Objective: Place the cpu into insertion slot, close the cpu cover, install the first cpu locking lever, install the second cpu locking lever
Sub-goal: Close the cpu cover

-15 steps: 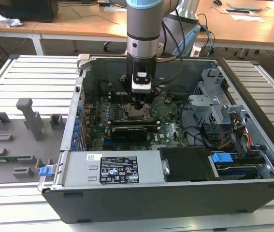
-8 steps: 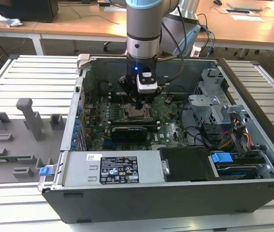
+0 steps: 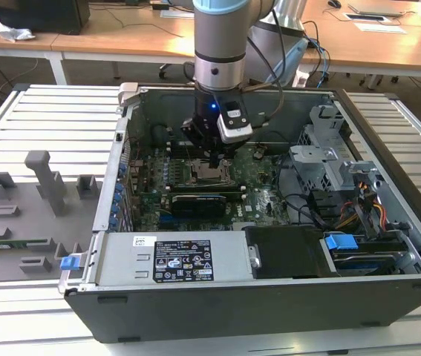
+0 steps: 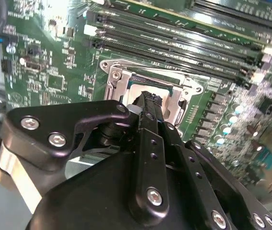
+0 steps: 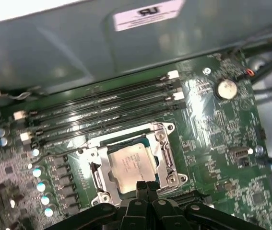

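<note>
Hovers with black gripper (image 5: 146, 186) clenched on nothing. Just beyond its tips: silvery-grey square cpu (image 5: 131, 163) seated in dark, silver-rimmed insertion slot (image 5: 102, 195), thin silvery cpu cover (image 5: 166, 155) seemingly lowered over it. Probably locking stage; needs fine, steady aim.
</note>
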